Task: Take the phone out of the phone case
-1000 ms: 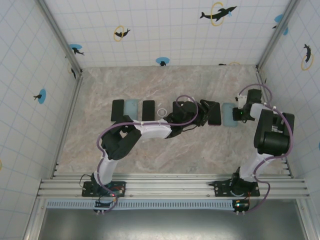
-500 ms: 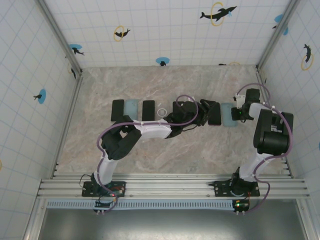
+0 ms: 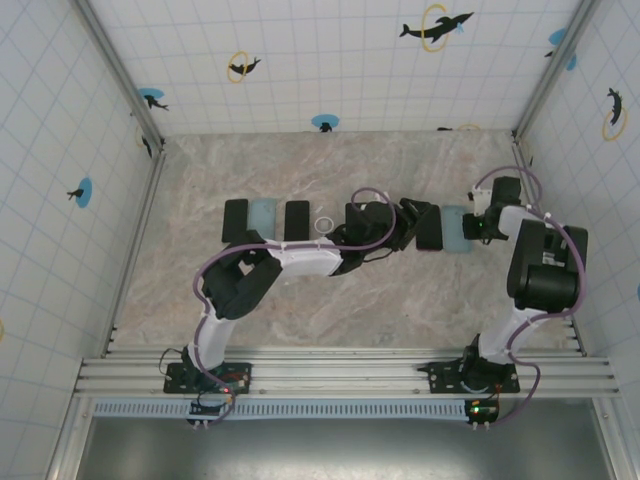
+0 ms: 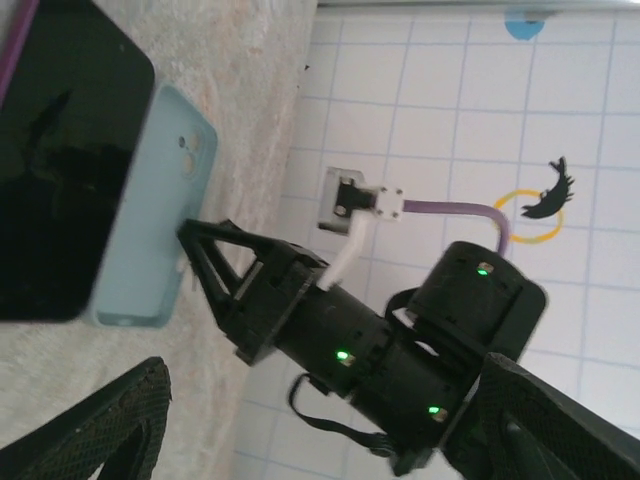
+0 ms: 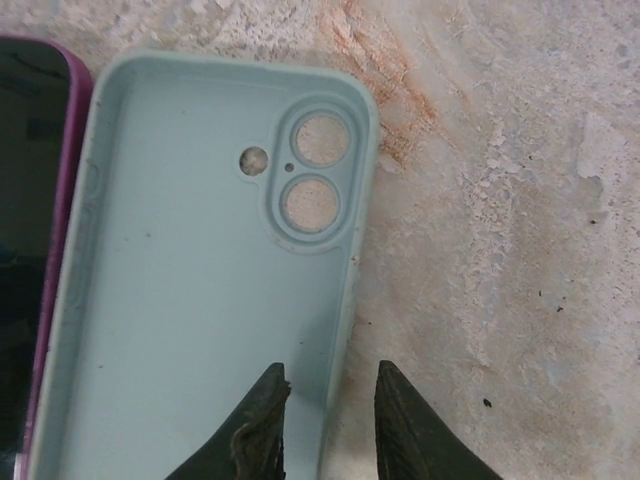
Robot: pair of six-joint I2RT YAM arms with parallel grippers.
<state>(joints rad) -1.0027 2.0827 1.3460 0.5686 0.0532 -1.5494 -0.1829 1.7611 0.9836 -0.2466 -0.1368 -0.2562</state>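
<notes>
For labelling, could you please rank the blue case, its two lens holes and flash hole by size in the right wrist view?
1. blue case
2. upper lens hole and lower lens hole, alike
3. flash hole

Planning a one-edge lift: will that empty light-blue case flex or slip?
Probably light and bendy: the case is a thin, empty shell. Held by the side wall the right claw straddles, it may sag. Its matte surface likely grips fairly well.

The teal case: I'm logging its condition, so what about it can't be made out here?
- Right wrist: the teal case's lower end, cut off by the bottom edge.
- Right wrist: part of its right rim, behind the right claw.
- Top external: its camera cutouts, too small to see.
</notes>
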